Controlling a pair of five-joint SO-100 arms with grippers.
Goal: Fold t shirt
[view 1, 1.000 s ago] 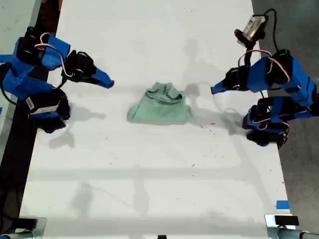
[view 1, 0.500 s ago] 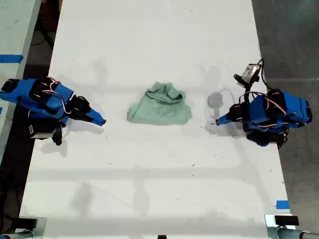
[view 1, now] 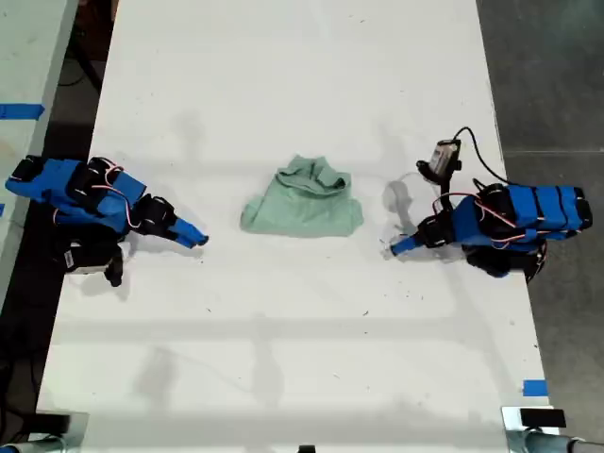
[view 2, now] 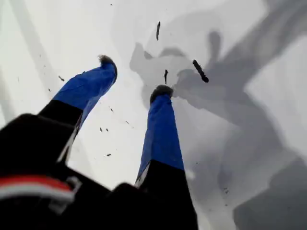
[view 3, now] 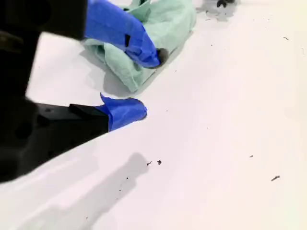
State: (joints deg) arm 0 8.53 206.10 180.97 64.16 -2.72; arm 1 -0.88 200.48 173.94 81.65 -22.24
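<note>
This looks like a robotics lab or test bench. A long white desk [view 1: 283,359] is scuffed with dark specks, blue tape markers [view 1: 534,387] sit at its lower right edge in the exterior view, and grey floor [view 1: 557,75] runs alongside at the right.

Mint-green t shirt [view 1: 303,200], white table [view 1: 283,85]
</note>
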